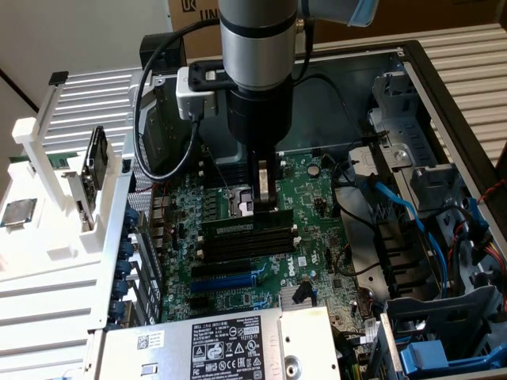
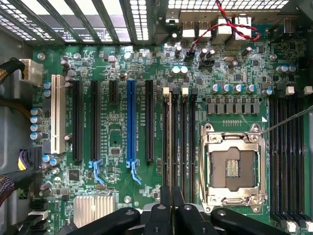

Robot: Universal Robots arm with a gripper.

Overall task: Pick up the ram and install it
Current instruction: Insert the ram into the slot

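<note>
The claw [image 2: 171, 208], nearly pressed together, pinches the ram [image 2: 169, 147] edge-on at the memory slots [image 2: 188, 147] beside the CPU socket [image 2: 234, 166].

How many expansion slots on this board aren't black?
2: a white slot outermost in the row, and a blue slot further in, black slots between them. The end effector may hide others.

Exterior view, dial centred on the motherboard [image 1: 317, 198], which lies in the case [image 1: 447, 95].
- Centre: memory slots [image 1: 247, 237]; gripper [image 1: 264, 202] above them, the ram [image 2: 169, 142] between its fingers.
- 12 o'clock of the slots, adjoining: CPU socket [image 1: 242, 207].
- 6 o'clock: expansion slot [image 1: 226, 281], then power supply [image 1: 214, 348].
- 3 o'clock: cables [image 1: 396, 206].
- 5 o'clock: drive cage [image 1: 451, 317].
- 9 o'clock, outside the case: rack [image 1: 40, 158].
</note>
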